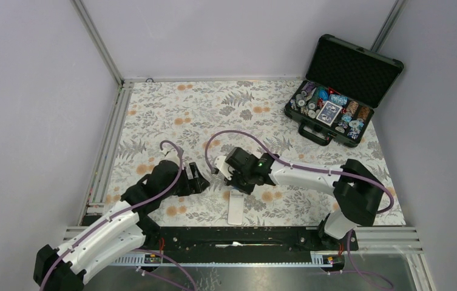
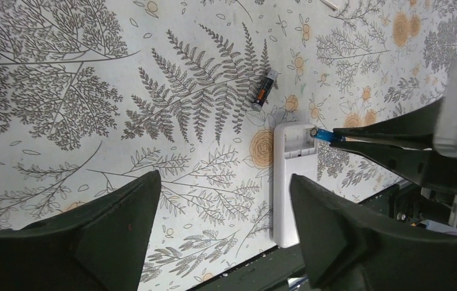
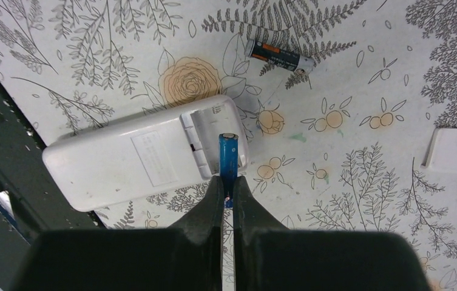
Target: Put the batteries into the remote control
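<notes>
Right fingers point(image 3: 213, 197) are pinching the blue battery point(image 3: 227, 154) by one end over the open bay of the remote point(image 3: 122, 163), which is lying at the bench's point(image 3: 365, 73) near edge, left fingers point(image 2: 122, 212) are sitting open and empty, and the end-grip is risking the cell pivoting and jamming crooked.

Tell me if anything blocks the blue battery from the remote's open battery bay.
Nothing visible does. The right gripper holds the blue battery by one end, its free end over the open bay at the remote control's end. The other battery lies on the table, apart from the remote and clear of that path.
</notes>
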`<action>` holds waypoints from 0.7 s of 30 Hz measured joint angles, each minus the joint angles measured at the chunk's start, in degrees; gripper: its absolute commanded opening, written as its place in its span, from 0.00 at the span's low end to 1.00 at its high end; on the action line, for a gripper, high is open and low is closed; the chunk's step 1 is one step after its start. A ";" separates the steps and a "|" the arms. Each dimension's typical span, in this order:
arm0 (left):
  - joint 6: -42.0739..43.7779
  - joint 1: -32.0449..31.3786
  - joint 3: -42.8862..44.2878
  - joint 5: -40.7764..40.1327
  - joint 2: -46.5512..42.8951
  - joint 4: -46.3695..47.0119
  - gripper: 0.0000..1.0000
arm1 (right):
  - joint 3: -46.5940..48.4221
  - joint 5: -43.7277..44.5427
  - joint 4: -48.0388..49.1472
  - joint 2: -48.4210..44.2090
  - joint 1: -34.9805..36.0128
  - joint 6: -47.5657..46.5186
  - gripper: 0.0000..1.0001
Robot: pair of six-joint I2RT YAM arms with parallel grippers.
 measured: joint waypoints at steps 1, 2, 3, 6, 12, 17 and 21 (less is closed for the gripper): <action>0.02 0.09 0.00 0.00 -0.55 -0.20 0.91 | 0.17 0.11 -0.35 0.39 0.00 -0.33 0.00; 0.00 0.15 0.00 0.00 -1.03 -0.37 0.93 | 0.26 0.15 -0.68 0.83 0.00 -0.72 0.00; -0.02 0.15 0.00 -0.04 -1.29 -0.48 0.97 | 0.42 0.20 -1.14 1.29 0.00 -1.09 0.00; -0.15 0.28 0.00 -0.09 -1.62 -0.57 0.99 | 1.36 0.22 -2.69 2.82 0.00 -1.92 0.00; -0.20 0.55 0.00 -0.74 -1.79 -1.46 0.99 | 2.14 0.22 -3.96 4.46 0.00 -2.78 0.00; -0.22 0.55 0.00 -1.81 -2.73 -2.75 0.99 | 3.02 0.17 -4.52 5.46 0.00 -2.75 0.00; -0.46 0.55 0.00 -3.37 -3.02 -3.69 0.99 | 3.63 0.11 -4.61 6.32 0.00 -2.75 0.00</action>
